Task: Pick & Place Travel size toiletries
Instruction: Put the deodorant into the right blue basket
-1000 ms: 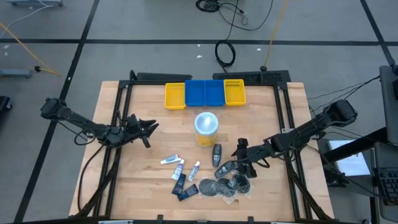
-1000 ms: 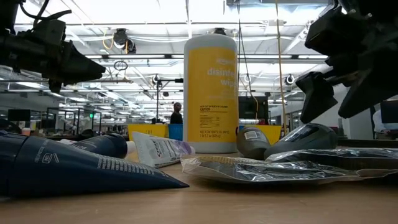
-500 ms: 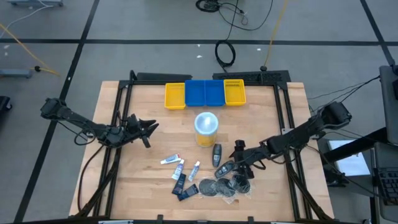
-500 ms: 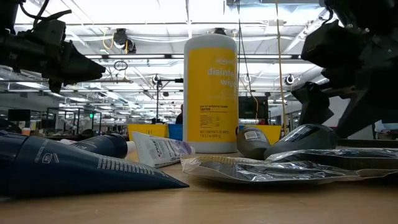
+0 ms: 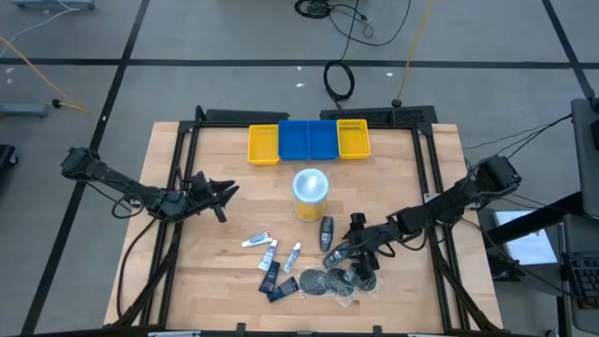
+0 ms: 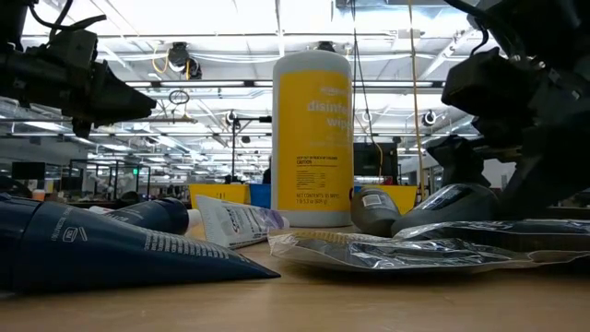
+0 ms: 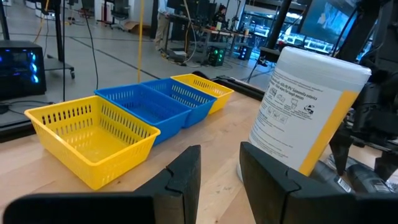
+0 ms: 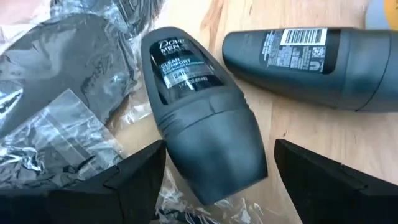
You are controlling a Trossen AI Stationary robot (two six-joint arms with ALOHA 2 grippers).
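The right hand (image 5: 348, 251) hangs low with its fingers spread either side of a dark grey deodorant bottle (image 8: 202, 143) — that bottle lies on its side at the edge of crinkled clear wrapping (image 8: 56, 124) with dark round packets (image 5: 339, 279), a second dark bottle (image 8: 298, 59) just beside it. Close behind them the tall yellow wipes canister (image 5: 310, 194) stands between the toiletries and the yellow and blue bins (image 5: 309, 140), while small white tubes (image 5: 257, 240) and navy tubes (image 5: 270, 276) lie scattered on the tabletop (image 5: 215, 253). The left hand (image 5: 227, 192) waits well apart — fingers part-way spread, gripping nothing.

Small tubes, dark bottles, packets (image 5: 314, 265) clustered flat on table
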